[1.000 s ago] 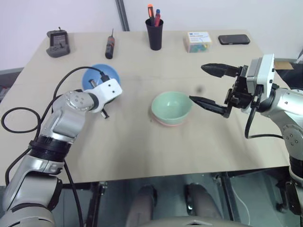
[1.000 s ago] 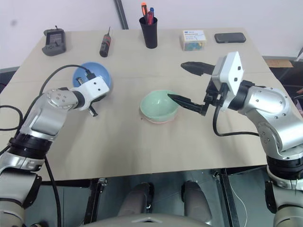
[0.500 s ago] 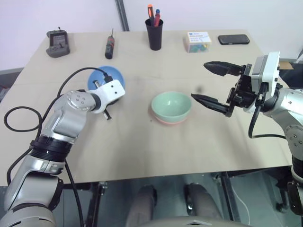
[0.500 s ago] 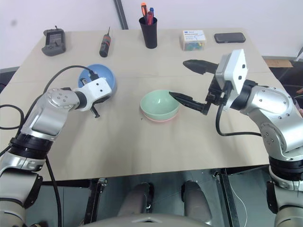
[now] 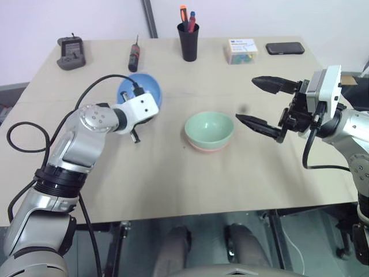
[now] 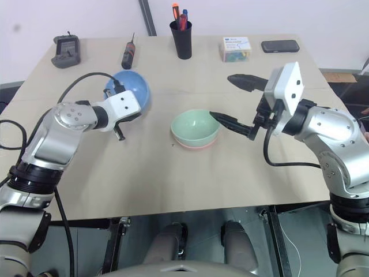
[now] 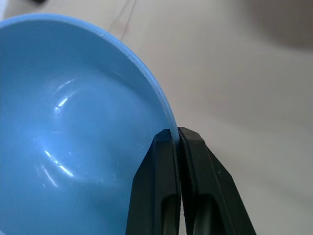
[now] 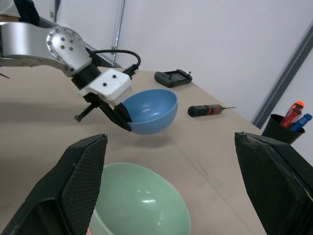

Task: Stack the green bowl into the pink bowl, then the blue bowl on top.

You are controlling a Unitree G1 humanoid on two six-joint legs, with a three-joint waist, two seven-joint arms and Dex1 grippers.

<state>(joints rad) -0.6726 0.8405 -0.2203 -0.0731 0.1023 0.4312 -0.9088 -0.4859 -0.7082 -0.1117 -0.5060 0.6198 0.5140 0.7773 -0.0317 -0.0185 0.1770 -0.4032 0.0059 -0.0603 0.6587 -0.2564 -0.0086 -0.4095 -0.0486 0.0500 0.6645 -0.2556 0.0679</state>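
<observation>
left end effector (image 7: 176,139) pinching blue bowl (image 8: 149,110) rim (lifted)

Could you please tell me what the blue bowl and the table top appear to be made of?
The blue bowl: probably plastic, smooth and glossy, judging by the soft highlights inside and its thin rim. The table: likely wood or laminate, matte pale beige with no glare; which of the two is unclear.

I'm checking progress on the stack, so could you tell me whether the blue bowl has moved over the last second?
Yes. The blue bowl, pinched at its rim by the left pincer, has shifted right toward the green bowl and lifted, judged against the screwdriver.
</observation>
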